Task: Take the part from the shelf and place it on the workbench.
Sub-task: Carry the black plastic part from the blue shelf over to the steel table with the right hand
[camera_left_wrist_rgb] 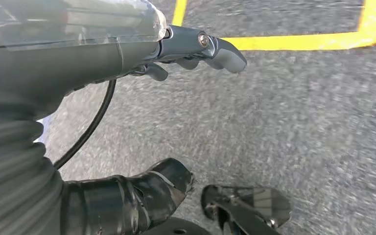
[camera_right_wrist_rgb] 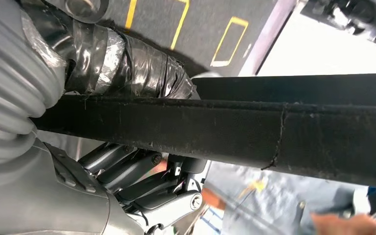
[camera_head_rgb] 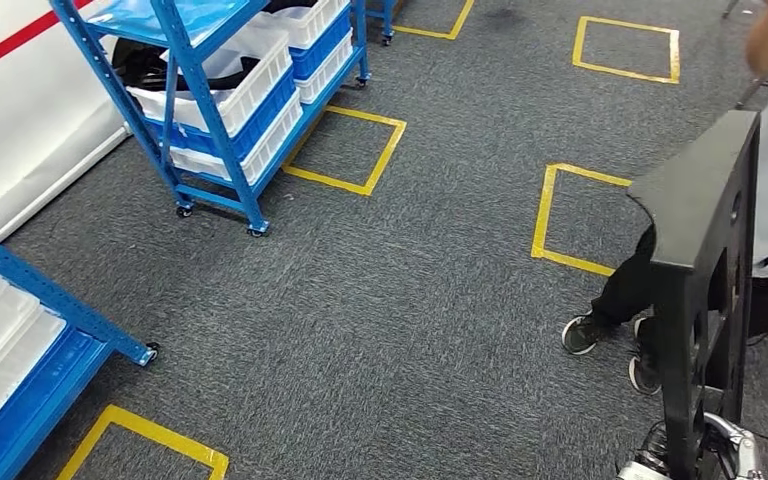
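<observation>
Right wrist view: your right robot hand [camera_right_wrist_rgb: 142, 191] is wrapped around the black part [camera_right_wrist_rgb: 254, 134], thumb on one face and the darker fingers [camera_right_wrist_rgb: 127, 169] curled against the other, so the part is carried, off the shelf and not yet set down. Its long axis runs across this view from side to side.

Left wrist view: your left robot hand [camera_left_wrist_rgb: 196, 51] holds nothing, fingers loosely apart over the grey carpet [camera_left_wrist_rgb: 298, 122] near a yellow tape line [camera_left_wrist_rgb: 298, 41].

Head view: the part [camera_head_rgb: 705, 290] stands nearly upright at your right side, the right robot hand [camera_head_rgb: 725, 450] gripping its lower end. A person [camera_head_rgb: 760, 230] stands just behind it. Farther off at the left is the blue shelf [camera_head_rgb: 215, 110] with white bins [camera_head_rgb: 230, 85]. I see no bench. Judgement: the right arm alone has the load; you need to turn until the bench comes into sight, and keep the tall end away from the person.
</observation>
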`<control>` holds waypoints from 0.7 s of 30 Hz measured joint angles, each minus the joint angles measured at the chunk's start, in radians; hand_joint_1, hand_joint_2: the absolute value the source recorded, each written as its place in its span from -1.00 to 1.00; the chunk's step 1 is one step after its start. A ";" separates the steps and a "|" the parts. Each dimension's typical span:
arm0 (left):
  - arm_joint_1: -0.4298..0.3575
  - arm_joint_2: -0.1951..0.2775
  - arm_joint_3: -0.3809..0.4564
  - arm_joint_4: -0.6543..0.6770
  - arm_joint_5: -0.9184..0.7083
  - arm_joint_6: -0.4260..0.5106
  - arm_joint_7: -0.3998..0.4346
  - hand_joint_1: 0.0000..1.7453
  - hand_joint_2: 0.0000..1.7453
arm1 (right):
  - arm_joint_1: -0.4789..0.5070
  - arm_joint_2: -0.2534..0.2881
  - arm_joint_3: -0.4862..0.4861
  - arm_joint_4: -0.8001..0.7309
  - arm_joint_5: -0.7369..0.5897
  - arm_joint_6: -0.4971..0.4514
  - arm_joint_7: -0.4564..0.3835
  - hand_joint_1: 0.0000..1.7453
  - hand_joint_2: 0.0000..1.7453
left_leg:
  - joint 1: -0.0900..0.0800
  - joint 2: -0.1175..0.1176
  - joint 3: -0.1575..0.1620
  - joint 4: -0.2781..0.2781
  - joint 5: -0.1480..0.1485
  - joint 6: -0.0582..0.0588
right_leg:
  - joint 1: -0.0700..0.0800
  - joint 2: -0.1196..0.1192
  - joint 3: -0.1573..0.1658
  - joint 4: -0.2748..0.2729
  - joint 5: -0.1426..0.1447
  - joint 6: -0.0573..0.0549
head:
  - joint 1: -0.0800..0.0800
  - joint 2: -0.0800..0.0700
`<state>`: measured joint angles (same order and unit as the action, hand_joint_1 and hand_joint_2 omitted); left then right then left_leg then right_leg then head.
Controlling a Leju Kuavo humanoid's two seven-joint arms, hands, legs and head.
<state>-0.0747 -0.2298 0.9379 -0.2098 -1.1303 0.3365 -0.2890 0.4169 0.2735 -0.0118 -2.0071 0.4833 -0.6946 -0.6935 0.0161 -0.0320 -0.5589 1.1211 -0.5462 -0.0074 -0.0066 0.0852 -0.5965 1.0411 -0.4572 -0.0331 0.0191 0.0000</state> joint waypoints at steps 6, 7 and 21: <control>-0.004 0.004 0.002 0.000 0.000 0.000 0.000 -1.00 1.00 | -0.004 0.000 0.000 0.005 0.000 0.000 0.000 1.00 1.00 | -0.003 -0.018 0.050 -0.130 0.043 0.020 | -0.007 0.048 -0.020 0.004 0.010 0.032 | 0.000 0.000; -0.004 0.004 0.002 0.000 0.000 0.000 0.000 -1.00 1.00 | -0.004 0.000 0.000 0.005 0.000 -0.001 0.000 1.00 1.00 | -0.002 -0.004 0.054 -0.139 0.049 0.026 | -0.005 0.029 -0.029 0.024 -0.004 0.036 | 0.001 0.000; -0.007 0.005 0.003 0.000 0.002 -0.013 -0.005 -1.00 1.00 | -0.003 0.000 -0.001 0.009 0.006 -0.002 0.000 1.00 1.00 | -0.011 0.151 0.073 -0.128 0.018 -0.001 | -0.001 -0.121 0.014 -0.006 -0.018 0.019 | 0.001 0.000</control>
<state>-0.0812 -0.2248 0.9407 -0.2098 -1.1280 0.3230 -0.2937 0.4137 0.2735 -0.0131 -1.9982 0.4896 -0.6965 -0.6937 0.0051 0.1187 -0.4863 0.9930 -0.5285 -0.0081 -0.0076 -0.0356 -0.5825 1.0346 -0.4749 -0.0140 0.0198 0.0000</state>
